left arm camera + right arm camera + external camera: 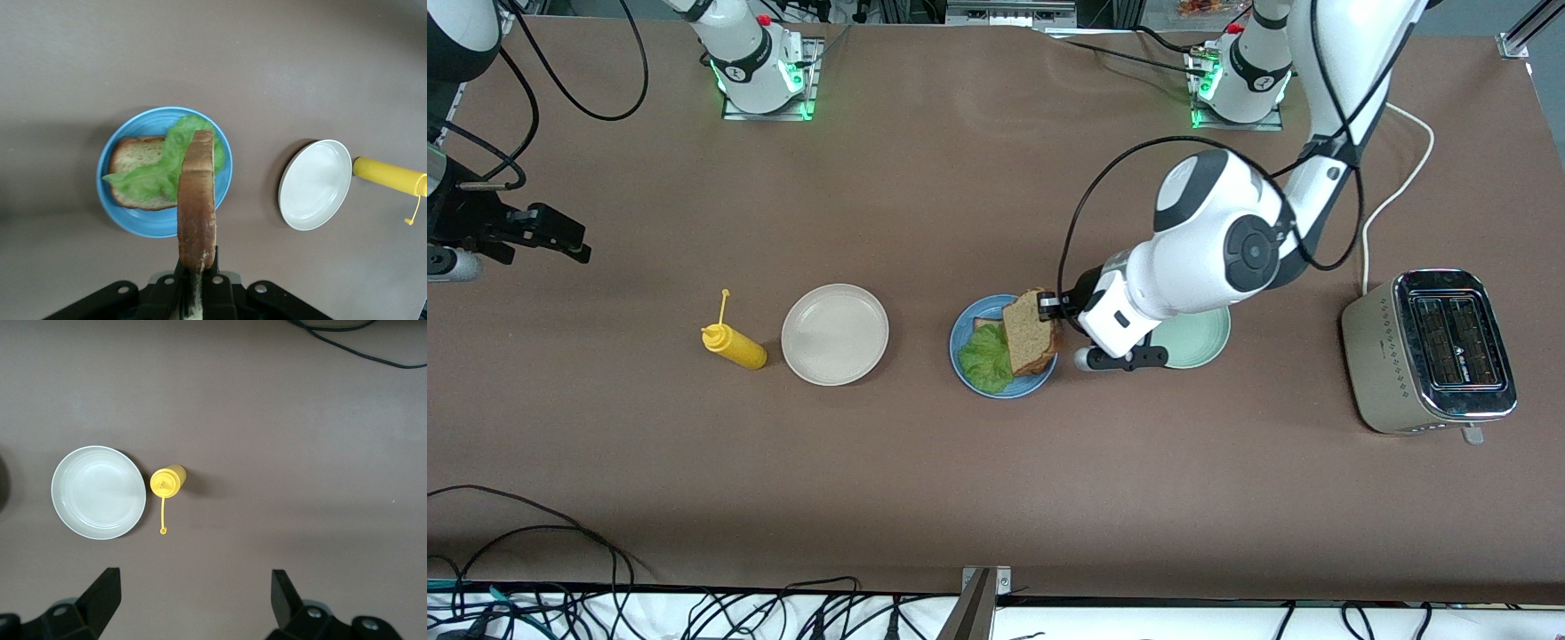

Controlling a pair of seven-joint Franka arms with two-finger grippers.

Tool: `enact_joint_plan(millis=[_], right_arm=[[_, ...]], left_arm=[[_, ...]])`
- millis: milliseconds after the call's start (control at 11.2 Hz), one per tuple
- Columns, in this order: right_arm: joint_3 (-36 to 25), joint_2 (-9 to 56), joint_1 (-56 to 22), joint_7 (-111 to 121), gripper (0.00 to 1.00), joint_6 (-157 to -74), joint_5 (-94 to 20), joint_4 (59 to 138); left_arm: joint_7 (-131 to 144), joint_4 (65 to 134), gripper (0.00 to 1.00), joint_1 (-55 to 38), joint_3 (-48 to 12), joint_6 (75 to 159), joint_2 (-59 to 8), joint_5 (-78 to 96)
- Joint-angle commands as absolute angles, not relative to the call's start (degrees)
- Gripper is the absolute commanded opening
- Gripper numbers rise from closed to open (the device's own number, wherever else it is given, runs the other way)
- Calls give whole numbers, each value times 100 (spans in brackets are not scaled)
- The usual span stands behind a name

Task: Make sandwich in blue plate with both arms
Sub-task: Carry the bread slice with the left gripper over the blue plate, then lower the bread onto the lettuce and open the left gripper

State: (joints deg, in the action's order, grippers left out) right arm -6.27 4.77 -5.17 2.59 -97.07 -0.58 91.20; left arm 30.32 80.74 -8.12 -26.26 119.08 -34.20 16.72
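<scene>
Bread slice (197,200) is clamped on edge in the left gripper (198,277), over the blue plate (964,331); lower it flat on the lettuce (175,160) before releasing. Right gripper (193,593) waits open above the yellow bottle (167,481)

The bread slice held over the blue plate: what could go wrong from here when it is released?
1. The left gripper holds the top bread slice on edge above the blue plate. Released like this, it may tip and land half off the rim.
2. The lettuce leaf lies ruffled over the lower bread slice, so the top slice could push it aside.

The right gripper waits open over the table by the yellow bottle.
</scene>
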Motion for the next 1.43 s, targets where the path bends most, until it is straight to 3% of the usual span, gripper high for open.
enact_joint_plan(millis=[0, 985, 1164, 1344], right_arm=[[-615, 360, -501, 343, 100, -9703, -44, 9237], [-624, 387, -501, 343, 100, -9703, -79, 9237], [-615, 387, -501, 343, 100, -9703, -79, 9237], [-615, 387, -501, 343, 100, -9712, -79, 9237]], left_arm=[[3111, 8059, 0, -931, -2768, 12513, -3831, 1767], [3015, 8244, 0, -1160, -2795, 13228, -4561, 1775], [3041, 8314, 34, -1143, -2786, 13166, -4527, 1758], [3094, 8314, 92, -1090, -2769, 13122, -4474, 1749]])
